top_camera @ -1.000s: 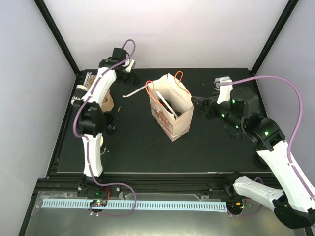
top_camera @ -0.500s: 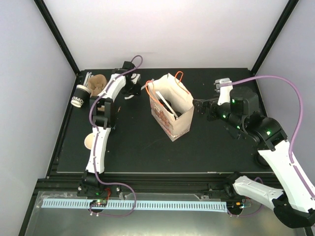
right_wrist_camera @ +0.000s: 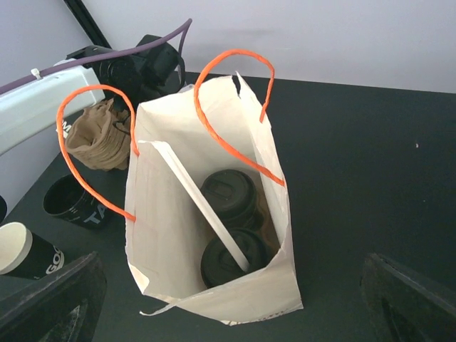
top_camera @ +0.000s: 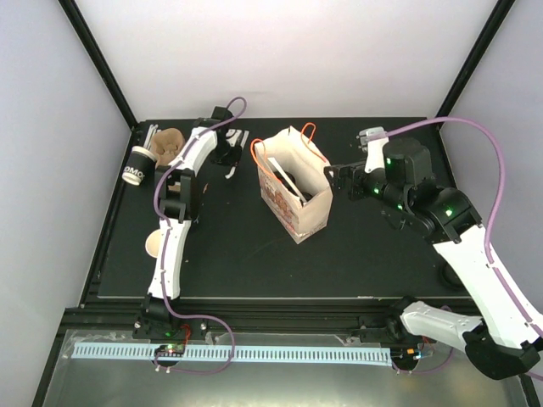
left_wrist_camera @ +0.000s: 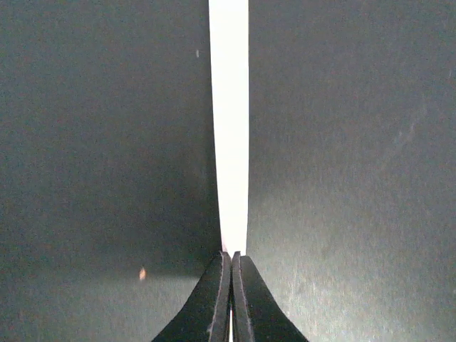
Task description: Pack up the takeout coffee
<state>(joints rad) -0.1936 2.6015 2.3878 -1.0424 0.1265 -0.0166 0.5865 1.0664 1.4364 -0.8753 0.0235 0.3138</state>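
Note:
Two takeout coffee cups with black lids (right_wrist_camera: pixel 228 194) (right_wrist_camera: pixel 229 262) stand inside the white paper bag (top_camera: pixel 297 199) with orange handles; a white stirrer stick (right_wrist_camera: pixel 192 194) leans across them. My left gripper (left_wrist_camera: pixel 231 255) is shut on the end of another white stirrer stick (left_wrist_camera: pixel 229 128), just left of the bag at the back of the table (top_camera: pixel 227 157). That stick (top_camera: pixel 231 172) pokes out toward the back. My right gripper (top_camera: pixel 339 180) hovers beside the bag's right side, open wide, its fingers (right_wrist_camera: pixel 53 299) at the lower corners of the right wrist view with nothing between them.
A lidless black cup with white lettering (top_camera: pixel 136 166) lies on its side at the back left beside a brown pulp carrier (top_camera: pixel 168 142). Another open black cup (right_wrist_camera: pixel 71 203) sits left of the bag. An open cup with a pale inside shows partly behind the left arm.
The left gripper came down to the loose stick beside the bag and shut on it, turning it. The right gripper edged closer to the bag.

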